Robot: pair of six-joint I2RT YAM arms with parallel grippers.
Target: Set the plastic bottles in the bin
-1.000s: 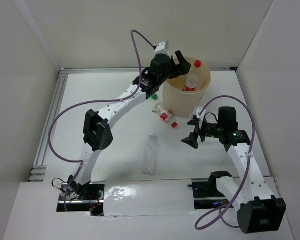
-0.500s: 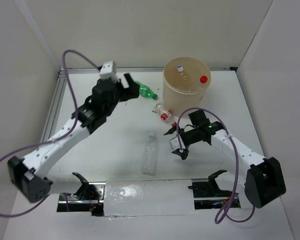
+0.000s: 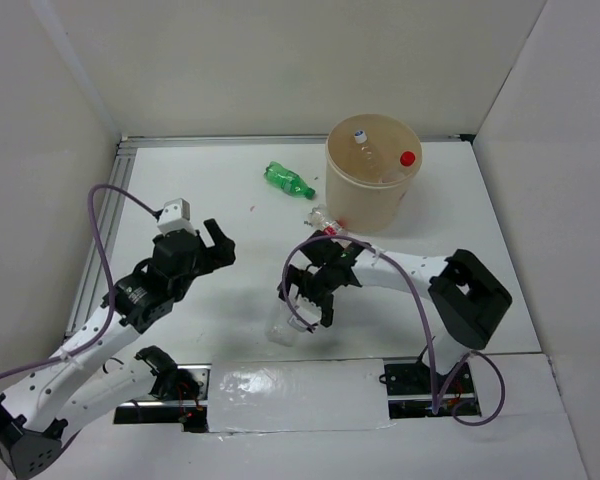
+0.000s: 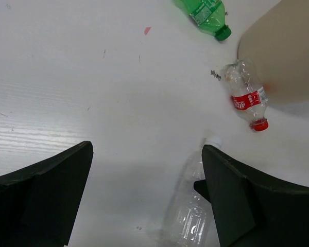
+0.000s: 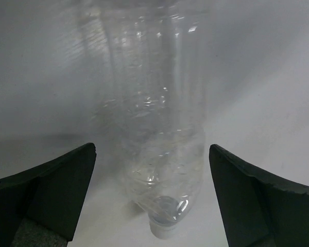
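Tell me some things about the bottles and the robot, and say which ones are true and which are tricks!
1. The green bottle is inside the bin. False: it lies on the table, beside the bin.
2. The right end effector is open, with the clear bottle between its fingers. True.
3. The bin is empty. False: a red-capped bottle sits inside, with another one.
4. The left end effector is open and holds nothing. True.

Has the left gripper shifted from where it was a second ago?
Yes. The left gripper was over the bin; it has pulled back toward the near left, well clear of it, jaws open.
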